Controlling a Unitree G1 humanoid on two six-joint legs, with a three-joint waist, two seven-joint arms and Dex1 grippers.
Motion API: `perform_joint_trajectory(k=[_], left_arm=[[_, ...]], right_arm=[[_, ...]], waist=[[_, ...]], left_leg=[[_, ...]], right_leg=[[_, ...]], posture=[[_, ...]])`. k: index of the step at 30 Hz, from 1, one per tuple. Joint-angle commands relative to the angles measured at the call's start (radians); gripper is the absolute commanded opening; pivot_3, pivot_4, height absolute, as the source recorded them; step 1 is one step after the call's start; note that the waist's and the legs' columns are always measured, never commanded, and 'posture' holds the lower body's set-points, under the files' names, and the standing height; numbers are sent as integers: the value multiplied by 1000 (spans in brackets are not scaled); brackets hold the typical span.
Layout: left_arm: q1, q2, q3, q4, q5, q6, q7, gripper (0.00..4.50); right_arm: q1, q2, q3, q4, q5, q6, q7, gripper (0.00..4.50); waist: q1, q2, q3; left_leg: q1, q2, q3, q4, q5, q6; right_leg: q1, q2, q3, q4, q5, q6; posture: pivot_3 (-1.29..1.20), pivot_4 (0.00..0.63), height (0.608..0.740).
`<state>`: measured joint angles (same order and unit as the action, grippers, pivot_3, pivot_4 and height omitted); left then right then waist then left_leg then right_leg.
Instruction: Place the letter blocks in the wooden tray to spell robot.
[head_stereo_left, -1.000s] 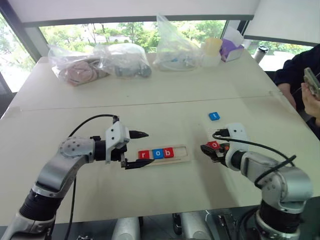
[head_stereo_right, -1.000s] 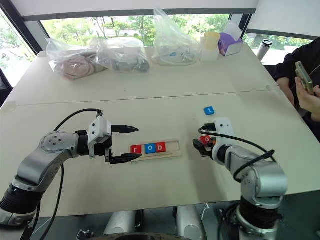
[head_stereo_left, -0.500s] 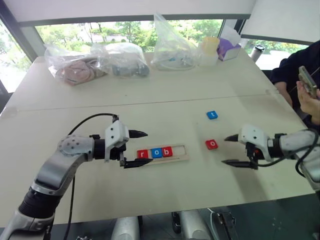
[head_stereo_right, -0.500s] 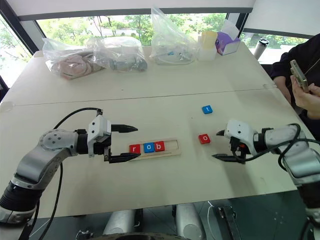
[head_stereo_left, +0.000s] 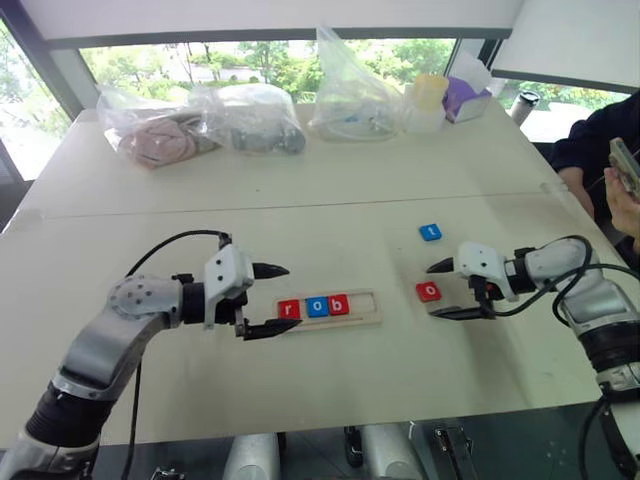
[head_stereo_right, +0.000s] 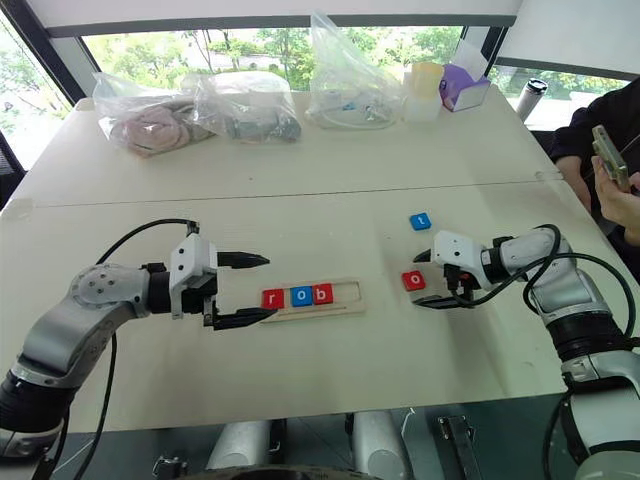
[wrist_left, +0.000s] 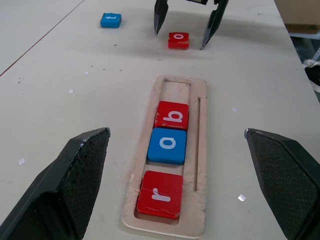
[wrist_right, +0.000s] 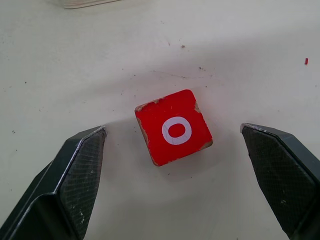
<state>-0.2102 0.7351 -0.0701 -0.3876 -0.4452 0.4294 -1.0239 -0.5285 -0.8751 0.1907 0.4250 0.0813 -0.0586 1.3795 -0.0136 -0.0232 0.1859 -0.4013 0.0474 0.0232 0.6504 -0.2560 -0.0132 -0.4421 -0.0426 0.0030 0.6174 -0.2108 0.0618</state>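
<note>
Since half a second ago my right gripper (head_stereo_left: 437, 290) has come closer to the red block (head_stereo_left: 428, 291) and now its wide-open fingers stand on both sides of it, not touching. My left gripper (head_stereo_left: 272, 298) has stayed, also open and empty, at the left end of the wooden tray (head_stereo_left: 366, 318).

On the blocks in the tray I read "r", "o", "b"; one place is free. On the red block I read "o", on the blue block (head_stereo_left: 430, 232) farther away "t".

I judge this is the pick of the second "o". Next I must lower, close on its edges, and carry it to the fourth place.
</note>
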Motion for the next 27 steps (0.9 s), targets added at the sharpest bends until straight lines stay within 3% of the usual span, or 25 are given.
perform_joint_trajectory(k=[1,6,16,27], left_arm=[[-6,6,23,-38,-12,1,9,4500],[-5,5,23,-38,-8,3,14,4500],[-8,1,19,-40,-10,6,25,4500],[2,1,24,-57,-13,16,41,4500]], right_arm=[[-20,19,4,27,-14,-25,8,3581],[-31,46,-8,13,-13,-43,-6,1131],[-33,120,29,-408,93,365,-21,1130],[-17,157,124,-446,32,368,-66,1130]], waist=[[-1,0,0],[-3,0,0],[2,1,1],[1,1,1]], left_leg=[[1,0,0,0,0,0],[10,0,2,-1,0,0],[10,1,1,-2,0,0],[9,0,2,-2,0,0]], right_leg=[[1,0,0,0,0,0],[8,0,1,0,0,1],[7,0,1,3,0,0],[7,-1,1,2,0,0]], posture=[[0,150,740],[0,150,740],[0,150,740],[0,150,740]])
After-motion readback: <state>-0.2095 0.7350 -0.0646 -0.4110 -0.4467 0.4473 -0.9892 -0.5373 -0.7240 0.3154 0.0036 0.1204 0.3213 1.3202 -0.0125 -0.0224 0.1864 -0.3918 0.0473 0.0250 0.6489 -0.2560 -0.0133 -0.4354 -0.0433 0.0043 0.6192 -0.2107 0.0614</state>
